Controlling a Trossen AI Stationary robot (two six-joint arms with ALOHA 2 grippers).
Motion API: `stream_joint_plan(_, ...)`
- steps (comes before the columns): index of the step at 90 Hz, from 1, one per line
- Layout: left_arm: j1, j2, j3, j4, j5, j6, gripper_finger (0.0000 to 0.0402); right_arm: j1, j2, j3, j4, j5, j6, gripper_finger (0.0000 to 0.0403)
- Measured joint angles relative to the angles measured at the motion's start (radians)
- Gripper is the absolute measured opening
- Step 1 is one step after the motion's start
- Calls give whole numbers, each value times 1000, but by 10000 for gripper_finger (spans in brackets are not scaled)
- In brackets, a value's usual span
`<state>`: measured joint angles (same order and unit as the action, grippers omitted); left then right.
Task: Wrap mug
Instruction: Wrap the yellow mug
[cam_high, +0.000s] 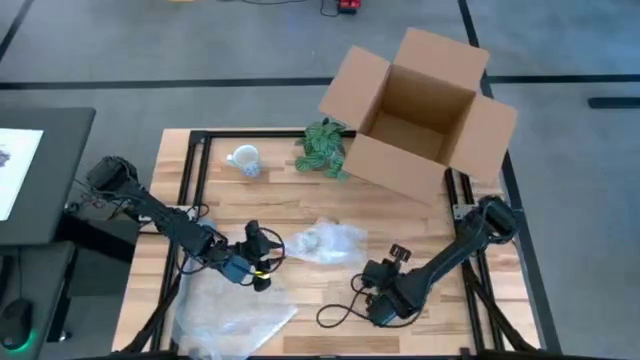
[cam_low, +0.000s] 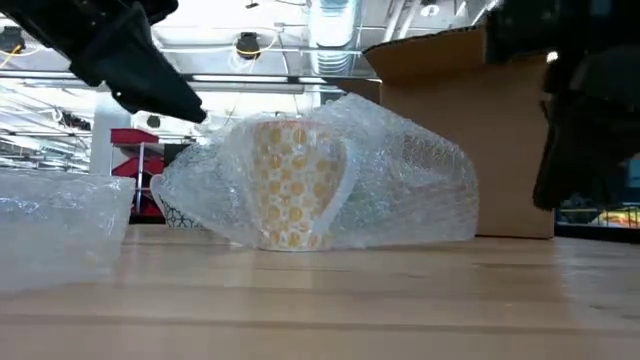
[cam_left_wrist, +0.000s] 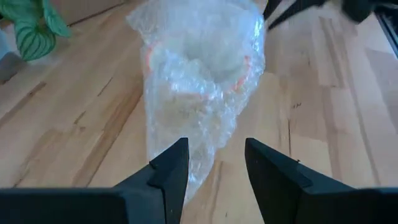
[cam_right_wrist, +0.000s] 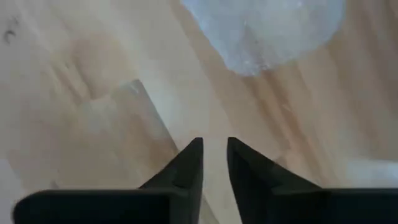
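Note:
A mug with a yellow-orange pattern (cam_low: 295, 185) stands upright on the table inside a loose bundle of bubble wrap (cam_high: 325, 243). The wrap covers it and spreads toward the table's right. My left gripper (cam_high: 268, 255) is just left of the bundle, open. Its fingers point at the wrap's near tail (cam_left_wrist: 196, 168), and I cannot tell whether they touch it. My right gripper (cam_high: 368, 288) hovers near the front right of the bundle. It is open by a narrow gap with only bare wood between its fingers (cam_right_wrist: 214, 162).
A second sheet of bubble wrap (cam_high: 230, 315) lies at the front left. A white mug (cam_high: 244, 160) and a green leafy plant (cam_high: 322, 148) stand at the back. An open cardboard box (cam_high: 420, 110) sits at the back right corner. A black cable (cam_high: 335, 315) loops near the right gripper.

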<state>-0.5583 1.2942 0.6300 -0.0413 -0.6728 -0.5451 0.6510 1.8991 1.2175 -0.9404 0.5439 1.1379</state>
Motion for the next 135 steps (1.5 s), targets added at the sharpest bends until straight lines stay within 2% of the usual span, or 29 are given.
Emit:
stream_joint_plan(10,21,0,0,17,14,26,138,-5,-67,-146,205,14,17,82)
stream_joint_plan(19,38,0,0,16,15,29,138,-22,-110,-271,463,37,-1,82)
stream_joint_plan(30,60,0,0,16,14,29,138,-56,-112,-378,757,41,-89,82)
stream_joint_plan(40,70,0,0,16,14,29,138,-96,-89,-429,892,72,-115,82)
stream_joint_plan(54,75,1,-1,44,14,20,138,-133,-89,-431,912,63,-115,82)
stream_joint_plan(77,96,86,-1,128,24,59,138,-140,-96,-370,899,147,-180,82)
stream_joint_plan(96,133,176,-1,160,126,32,138,-146,-103,-296,889,204,-260,82)
stream_joint_plan(135,140,213,0,222,157,62,138,-170,-108,-149,885,218,-496,82)
